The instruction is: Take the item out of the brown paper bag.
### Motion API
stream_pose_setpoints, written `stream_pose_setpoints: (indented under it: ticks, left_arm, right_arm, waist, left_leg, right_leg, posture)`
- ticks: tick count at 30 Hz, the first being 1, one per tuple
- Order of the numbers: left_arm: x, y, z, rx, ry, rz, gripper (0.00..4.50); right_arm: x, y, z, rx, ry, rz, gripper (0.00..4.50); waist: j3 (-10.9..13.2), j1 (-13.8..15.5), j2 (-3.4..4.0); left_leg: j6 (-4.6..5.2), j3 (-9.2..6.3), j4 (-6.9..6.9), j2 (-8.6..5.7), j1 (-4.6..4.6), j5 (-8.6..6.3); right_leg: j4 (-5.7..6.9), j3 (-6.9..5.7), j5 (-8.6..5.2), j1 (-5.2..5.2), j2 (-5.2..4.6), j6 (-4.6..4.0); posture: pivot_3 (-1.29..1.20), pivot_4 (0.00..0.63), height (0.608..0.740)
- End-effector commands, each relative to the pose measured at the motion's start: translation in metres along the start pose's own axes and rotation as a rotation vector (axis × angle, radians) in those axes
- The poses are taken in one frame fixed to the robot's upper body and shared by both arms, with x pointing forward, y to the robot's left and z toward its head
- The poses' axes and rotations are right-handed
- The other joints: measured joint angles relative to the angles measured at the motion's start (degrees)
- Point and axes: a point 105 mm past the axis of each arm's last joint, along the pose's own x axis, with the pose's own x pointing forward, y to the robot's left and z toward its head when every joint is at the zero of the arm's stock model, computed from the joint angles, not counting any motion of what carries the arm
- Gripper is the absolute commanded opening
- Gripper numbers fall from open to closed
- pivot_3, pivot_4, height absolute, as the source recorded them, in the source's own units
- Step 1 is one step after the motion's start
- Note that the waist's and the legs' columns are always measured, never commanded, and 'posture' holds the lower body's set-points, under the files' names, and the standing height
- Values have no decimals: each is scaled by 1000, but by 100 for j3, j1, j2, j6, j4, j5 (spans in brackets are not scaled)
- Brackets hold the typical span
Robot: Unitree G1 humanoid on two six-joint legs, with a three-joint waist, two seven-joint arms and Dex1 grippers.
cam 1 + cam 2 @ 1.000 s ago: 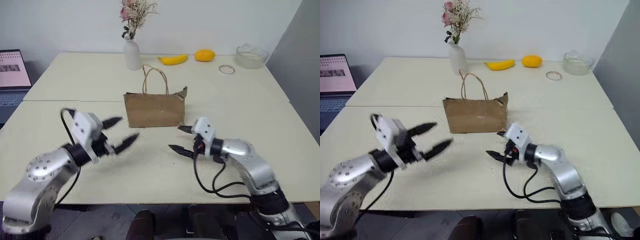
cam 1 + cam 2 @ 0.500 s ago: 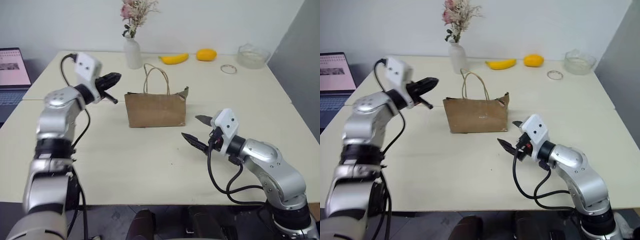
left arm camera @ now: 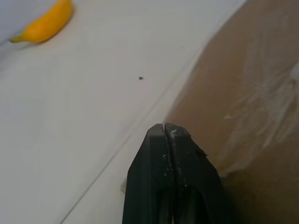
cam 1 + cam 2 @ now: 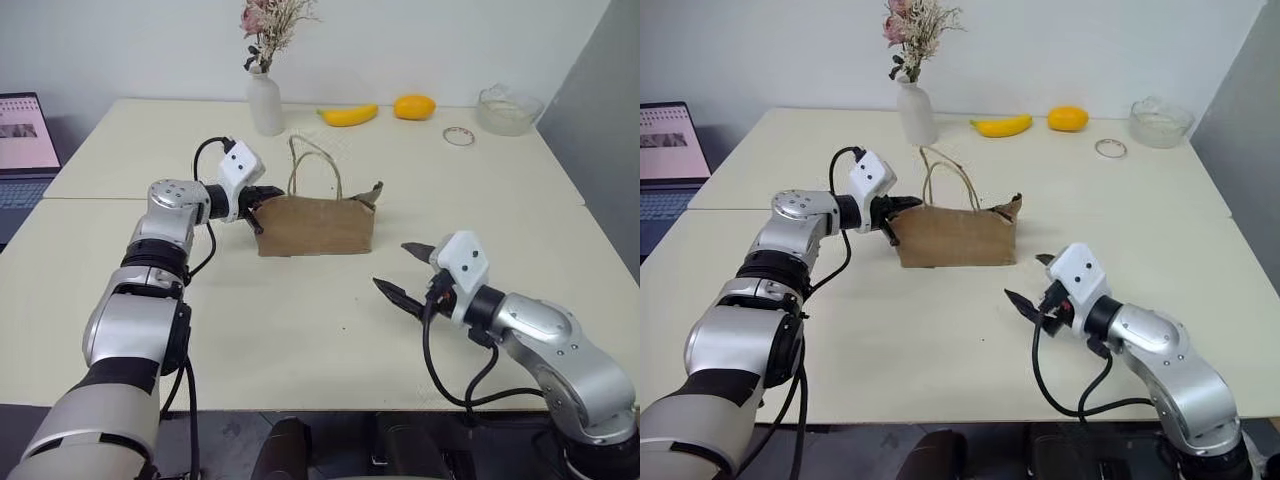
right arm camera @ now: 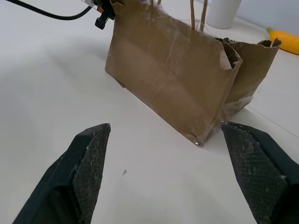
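The brown paper bag (image 4: 315, 224) stands upright near the middle of the worktop (image 4: 300, 320), its two thin cord handles (image 4: 312, 165) looping up. Its top edge is torn and crumpled at the right corner.

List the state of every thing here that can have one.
Paper bag: upright on the table, top open, rim torn.
Left gripper: fingers shut, at the bag's left upper corner.
Right gripper: fingers open, empty, apart from the bag.
Vase: upright, holding dried flowers.
Banana: lying on the table.
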Motion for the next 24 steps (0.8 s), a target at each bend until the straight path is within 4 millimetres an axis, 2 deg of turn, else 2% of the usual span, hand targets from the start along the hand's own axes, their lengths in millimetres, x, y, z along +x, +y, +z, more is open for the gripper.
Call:
stream_pose_setpoints:
  ticks: [1,5,8,13,17,20,24]
  left_arm:
    - [-8,-11,13,65,-32,-124,23]
    - [-22,-50,-4,140,43,-366,23]
    - [-35,-73,-21,204,115,-459,23]
    - [-41,-93,-31,211,147,-486,23]
    - [-43,-101,-22,221,85,-450,23]
    - [-52,-100,-7,245,34,-400,608]
    - [-72,-116,8,343,-2,-411,1872]
  right_arm:
    - [-12,0,10,-35,-25,8,3979]
    - [-27,-6,8,-42,8,33,3979]
    - [-33,-12,9,-50,26,38,3979]
    - [-36,-14,7,-58,50,66,3979]
    - [-38,-9,3,-68,76,107,3979]
    - [-40,-8,2,-72,86,120,3979]
    - [-40,-1,-2,-58,101,166,3979]
  waist:
    - [0,0,0]
    - [0,-32,0]
    - [-1,-56,1]
    - [-1,-58,2]
    - [-1,-58,1]
    - [-1,-55,1]
    - [-1,-62,2]
  left_leg:
    - [0,2,1,0,1,0]
    - [0,1,2,1,6,0]
    - [0,-9,1,6,13,0]
    - [1,-10,1,9,52,1]
    - [2,-10,1,8,58,2]
    - [2,-10,1,6,42,1]
    - [2,-15,0,8,31,1]
  right_leg:
    - [0,2,0,1,-1,0]
    - [1,9,0,4,-4,1]
    - [4,13,0,7,-4,0]
    - [21,7,0,33,-11,-2]
    - [23,10,0,38,-10,-2]
    - [16,11,0,32,-5,-1]
    - [4,17,1,25,-12,1]
  posture:
    - [0,150,740]
    - [0,150,740]
    - [0,150,740]
    - [0,150,740]
    - [0,150,740]
    - [0,150,740]
    - [0,150,740]
